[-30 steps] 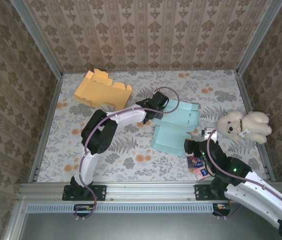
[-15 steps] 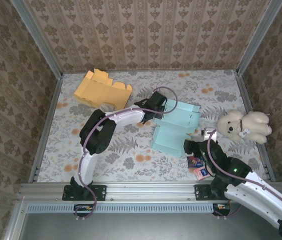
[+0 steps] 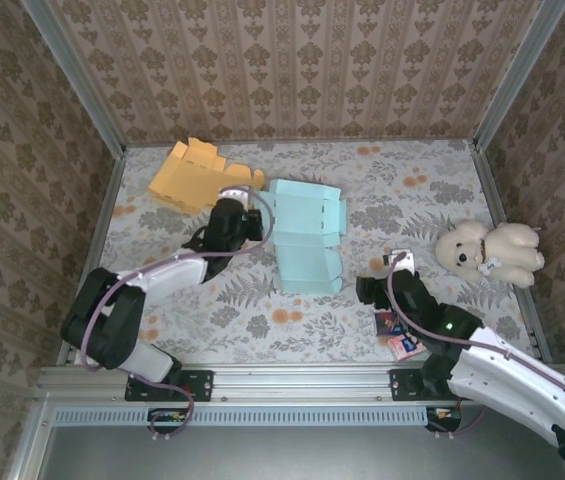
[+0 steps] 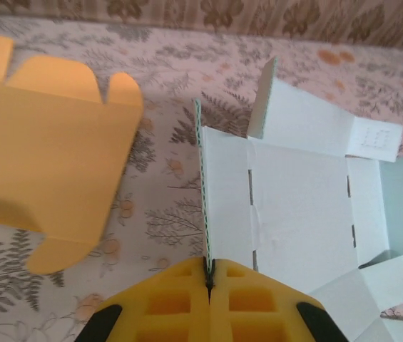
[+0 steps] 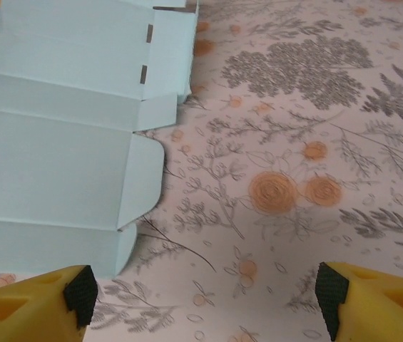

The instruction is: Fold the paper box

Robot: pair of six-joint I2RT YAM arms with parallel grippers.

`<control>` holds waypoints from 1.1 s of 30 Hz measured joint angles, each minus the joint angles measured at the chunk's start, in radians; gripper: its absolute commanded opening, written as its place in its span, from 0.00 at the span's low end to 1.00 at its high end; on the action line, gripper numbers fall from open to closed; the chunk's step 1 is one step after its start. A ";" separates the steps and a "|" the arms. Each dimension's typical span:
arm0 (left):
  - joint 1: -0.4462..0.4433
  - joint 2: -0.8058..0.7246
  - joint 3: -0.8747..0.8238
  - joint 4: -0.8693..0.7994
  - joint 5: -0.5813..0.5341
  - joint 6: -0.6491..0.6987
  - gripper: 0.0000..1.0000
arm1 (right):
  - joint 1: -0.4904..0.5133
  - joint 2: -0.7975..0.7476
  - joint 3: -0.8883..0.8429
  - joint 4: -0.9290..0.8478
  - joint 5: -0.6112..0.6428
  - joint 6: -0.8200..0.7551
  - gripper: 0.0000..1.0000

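Paper box [image 3: 307, 235] lying opened out around mid-table, just beside the orange box [image 3: 202, 178] on its right. Left claw [image 4: 209, 278] clenched tight on the thin left edge panel, which stands up on edge straight out of the fingers. Right claw [image 5: 201, 299] spread wide with nothing in it, hanging over bare table [image 3: 412, 200] near the box's near-right corner, not touching. Looks like thin card: feather-light, fairly stiff across the big panels, probably happy to bend along the scored lines and easy to crease anywhere else. Likely to skate across the cloth if shoved one-handed too. Best bet: pinch a long panel edge close to a fold line, never the little tabs, and pin the far side down.
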 measured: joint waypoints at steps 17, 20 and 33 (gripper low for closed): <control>0.012 -0.290 -0.462 0.563 0.095 0.159 0.00 | -0.213 0.795 0.892 -0.146 -0.530 -1.028 0.60; 0.012 -0.329 -0.489 0.585 0.114 0.179 0.00 | -0.289 0.826 0.937 -0.233 -0.634 -1.164 0.57; 0.010 -0.489 -0.523 0.569 0.181 0.232 0.00 | -0.324 1.015 1.221 -0.491 -0.795 -1.430 0.40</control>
